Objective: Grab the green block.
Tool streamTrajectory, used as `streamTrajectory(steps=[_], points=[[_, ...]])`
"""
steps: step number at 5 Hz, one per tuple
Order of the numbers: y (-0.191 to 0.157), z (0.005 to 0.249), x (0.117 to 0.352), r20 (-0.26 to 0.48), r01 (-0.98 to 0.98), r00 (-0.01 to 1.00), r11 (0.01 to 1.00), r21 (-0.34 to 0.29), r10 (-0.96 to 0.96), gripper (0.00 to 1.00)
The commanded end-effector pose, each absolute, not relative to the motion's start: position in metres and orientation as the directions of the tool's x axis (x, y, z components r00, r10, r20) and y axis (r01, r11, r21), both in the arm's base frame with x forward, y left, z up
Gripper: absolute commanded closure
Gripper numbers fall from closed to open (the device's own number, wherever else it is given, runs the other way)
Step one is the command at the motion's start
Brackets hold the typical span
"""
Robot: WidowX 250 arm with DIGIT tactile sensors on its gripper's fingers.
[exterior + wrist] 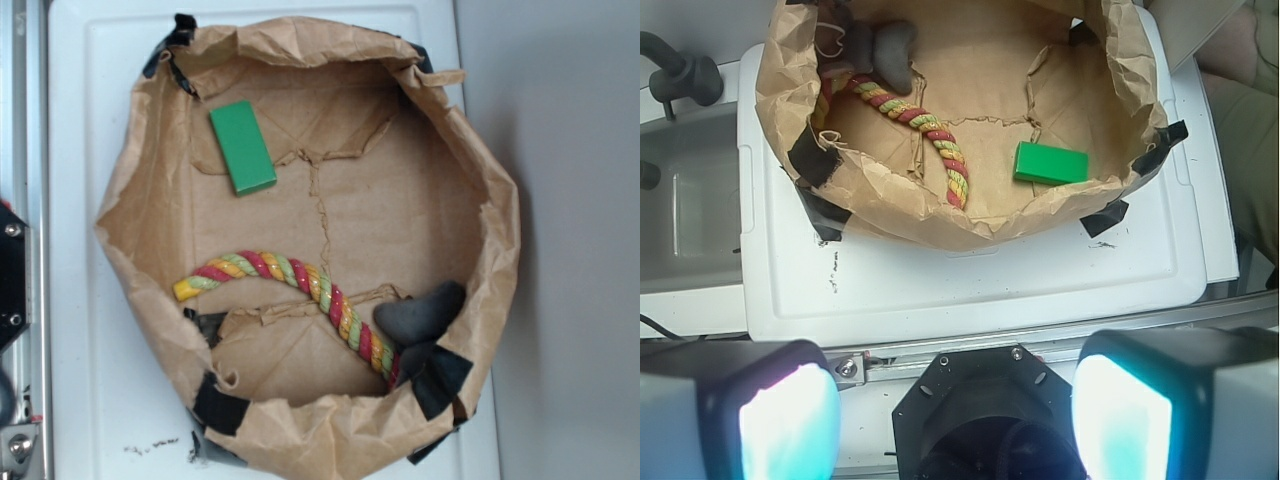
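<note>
The green block (242, 146) is a small flat rectangle lying on the floor of a crumpled brown paper bag (130, 200), at its upper left in the exterior view. From the wrist, the green block (1051, 163) lies just inside the bag's near right rim (940, 215). My gripper (955, 420) is open, its two pads far apart with nothing between them. It hangs well back from the bag, over the black robot mount (980, 400). The gripper does not show in the exterior view.
A red-yellow-green braided rope (290, 280) curves across the bag floor, and a dark grey lump (420, 315) rests on its end. Black tape (218, 405) patches the rim. The bag sits on a white lid (80, 350); a metal rail (1060, 335) runs along the edge.
</note>
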State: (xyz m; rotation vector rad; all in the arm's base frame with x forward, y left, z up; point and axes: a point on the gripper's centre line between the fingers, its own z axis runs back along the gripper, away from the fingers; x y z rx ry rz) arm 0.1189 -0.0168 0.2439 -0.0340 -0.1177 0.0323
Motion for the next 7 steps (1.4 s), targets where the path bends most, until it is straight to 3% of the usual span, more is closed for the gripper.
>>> streamTrajectory(steps=[1, 3, 4, 5, 6, 7], points=[[-0.017, 0.244, 0.119, 0.117, -0.030, 0.993, 0.999, -0.036, 0.034, 0.00], [-0.022, 0.231, 0.157, 0.156, -0.097, 0.981, 0.988, -0.118, 0.115, 0.00], [-0.019, 0.214, 0.187, 0.151, -0.181, 0.969, 0.978, -0.100, 0.195, 0.00], [-0.011, 0.196, 0.197, 0.147, -0.323, 0.931, 0.942, -0.086, 0.333, 0.00], [0.000, 0.184, 0.199, 0.199, -0.545, 0.814, 0.836, -0.065, 0.546, 0.00], [0.000, 0.184, 0.199, 0.199, -0.545, 0.814, 0.836, -0.065, 0.546, 0.00]])
